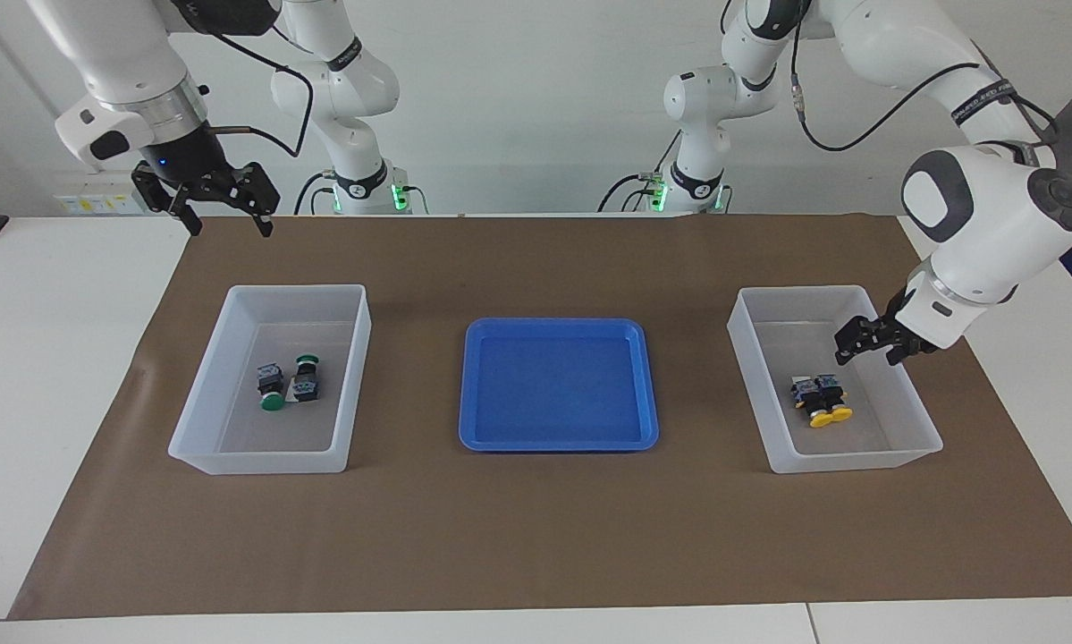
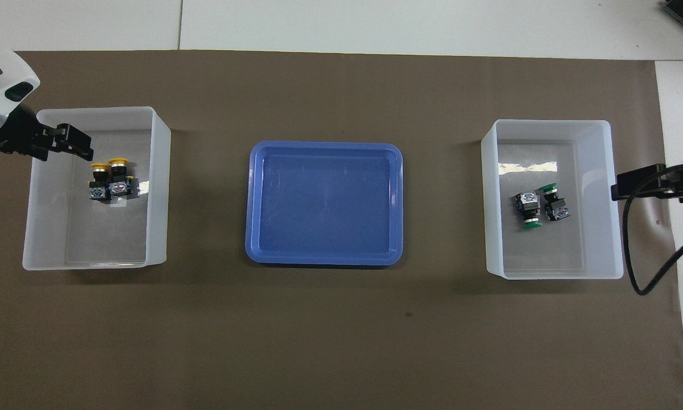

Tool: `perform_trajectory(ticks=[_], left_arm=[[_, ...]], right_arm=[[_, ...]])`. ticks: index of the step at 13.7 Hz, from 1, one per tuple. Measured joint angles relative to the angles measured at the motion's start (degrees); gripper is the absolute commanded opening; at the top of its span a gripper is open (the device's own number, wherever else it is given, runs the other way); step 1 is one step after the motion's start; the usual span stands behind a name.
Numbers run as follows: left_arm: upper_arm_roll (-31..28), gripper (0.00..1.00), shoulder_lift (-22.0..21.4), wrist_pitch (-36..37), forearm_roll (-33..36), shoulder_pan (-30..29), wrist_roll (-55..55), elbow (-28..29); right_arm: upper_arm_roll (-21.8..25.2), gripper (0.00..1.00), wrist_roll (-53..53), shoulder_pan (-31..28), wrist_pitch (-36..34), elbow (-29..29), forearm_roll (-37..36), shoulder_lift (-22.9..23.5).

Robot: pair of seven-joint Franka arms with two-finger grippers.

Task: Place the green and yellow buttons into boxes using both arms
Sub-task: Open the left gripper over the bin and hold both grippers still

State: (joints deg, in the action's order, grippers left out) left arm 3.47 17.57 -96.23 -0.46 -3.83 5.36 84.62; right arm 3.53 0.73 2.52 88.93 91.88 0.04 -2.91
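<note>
Overhead: yellow buttons (image 2: 112, 181) in box (image 2: 158, 188), beside left gripper (image 2: 79, 146).

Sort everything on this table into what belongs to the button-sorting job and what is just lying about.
Job:
- two green-capped push buttons
- two yellow-capped push buttons
- translucent white bin holding the green ones
- translucent white bin holding the yellow ones
- left gripper
- right gripper

Lying about:
- shallow blue plastic tray
- brown table mat

White jointed arms (image 1: 991, 206), black cables, black grippers.
</note>
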Motion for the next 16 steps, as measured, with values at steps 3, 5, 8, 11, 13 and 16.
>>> perform_trajectory(ticks=[3, 5, 8, 11, 13, 16], left_arm=[[0.1, 0.92, -1.3, 8.2, 0.3, 4.2, -3.3, -3.6], [0.3, 0.95, -3.4, 11.1, 0.3, 6.4, -4.7, -4.5], [0.5, 1.00, -8.5, 14.3, 0.3, 6.9, -4.9, -4.6], [0.4, 1.00, -12.9, 15.3, 0.3, 6.9, -4.9, 0.2], [0.3, 1.00, -14.2, 13.9, 0.3, 6.9, -4.9, 4.2], [0.2, 1.00, -14.6, 12.1, 0.3, 6.6, -4.9, 5.1]], right_arm=[[0.1, 1.00, -1.0, -0.1, 0.0, 0.0, 0.0, 0.0], [0.1, 1.00, -1.0, -0.1, 0.0, 0.0, 0.0, 0.0], [-0.1, 1.00, -1.2, 0.2, 0.0, 0.0, 0.0, 0.0], [-0.5, 1.00, -1.2, 0.3, 0.0, 0.0, 0.0, 0.0], [-0.5, 1.00, -1.2, 0.3, 0.0, 0.0, 0.0, 0.0], [-0.5, 1.00, -1.2, 0.3, 0.0, 0.0, 0.0, 0.0]])
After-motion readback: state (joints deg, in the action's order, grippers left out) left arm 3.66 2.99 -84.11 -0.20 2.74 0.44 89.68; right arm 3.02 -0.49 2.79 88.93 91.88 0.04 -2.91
